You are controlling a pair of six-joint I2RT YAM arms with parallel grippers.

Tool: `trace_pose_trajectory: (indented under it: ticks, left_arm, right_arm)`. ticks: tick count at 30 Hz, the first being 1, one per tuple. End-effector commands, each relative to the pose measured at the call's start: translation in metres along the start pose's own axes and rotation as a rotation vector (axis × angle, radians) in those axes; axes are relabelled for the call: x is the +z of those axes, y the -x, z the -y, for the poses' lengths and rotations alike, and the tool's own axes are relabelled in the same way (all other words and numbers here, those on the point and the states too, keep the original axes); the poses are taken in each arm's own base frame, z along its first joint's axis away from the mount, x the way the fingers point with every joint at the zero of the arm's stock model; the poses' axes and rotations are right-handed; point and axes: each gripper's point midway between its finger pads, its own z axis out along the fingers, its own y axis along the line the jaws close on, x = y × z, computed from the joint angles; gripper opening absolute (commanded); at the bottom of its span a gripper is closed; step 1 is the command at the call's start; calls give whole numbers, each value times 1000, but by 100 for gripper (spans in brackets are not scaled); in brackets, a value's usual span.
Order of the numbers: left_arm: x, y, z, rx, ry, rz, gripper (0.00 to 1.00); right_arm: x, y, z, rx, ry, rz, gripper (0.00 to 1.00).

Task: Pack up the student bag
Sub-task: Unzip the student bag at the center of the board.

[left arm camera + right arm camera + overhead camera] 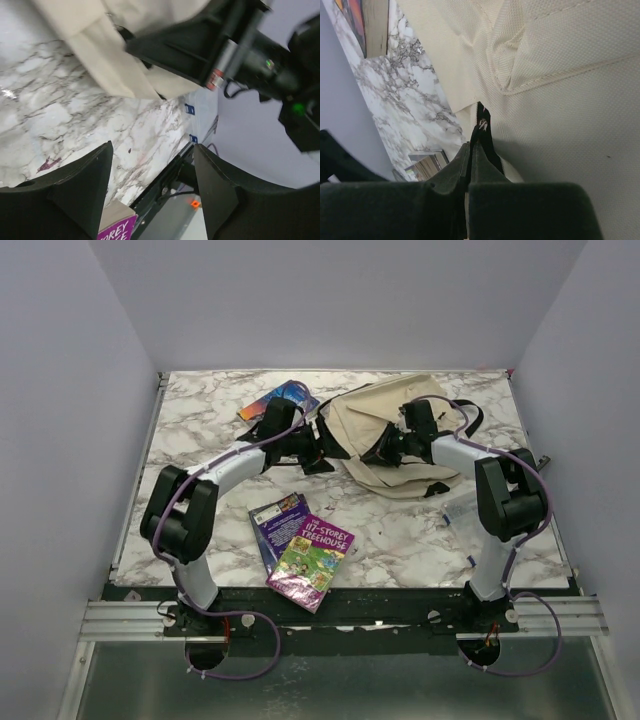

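Note:
The cream-beige student bag (400, 430) lies at the back middle-right of the marble table, with black straps trailing at its right side. My right gripper (380, 453) rests on the bag's middle. In the right wrist view it (471, 146) is shut on a black zipper pull tab (483, 125) against the bag's fabric (560, 100). My left gripper (322, 456) is at the bag's left edge. In the left wrist view it (152, 150) is open and empty above the table, with the bag (110, 60) just beyond it.
Two books lie at front centre: the purple "Treehouse" book (312, 562) overlapping a blue one (274, 518). A colourful book (279, 398) lies at the back left of the bag. A clear plastic box lies by the right arm.

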Motion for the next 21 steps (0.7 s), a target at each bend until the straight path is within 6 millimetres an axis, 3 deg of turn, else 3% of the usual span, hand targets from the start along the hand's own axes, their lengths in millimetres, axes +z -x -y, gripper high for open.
trace_pose_trajectory:
  ticks: [1,6,14,21]
  left_arm:
    - [19,24,-23,-266,138,55,68]
    - [39,40,-46,-381,304,62,68]
    - [57,44,-74,-552,363,108,63]
    - [66,47,-82,-632,361,168,64]
  right_arm:
    - [-8,0,-17,4,90,5,1]
    - [-14,5,-21,-30,68,13,1]
    - [-27,2,-37,-45,96,-17,1]
    - [-26,0,-48,-5,160,-34,1]
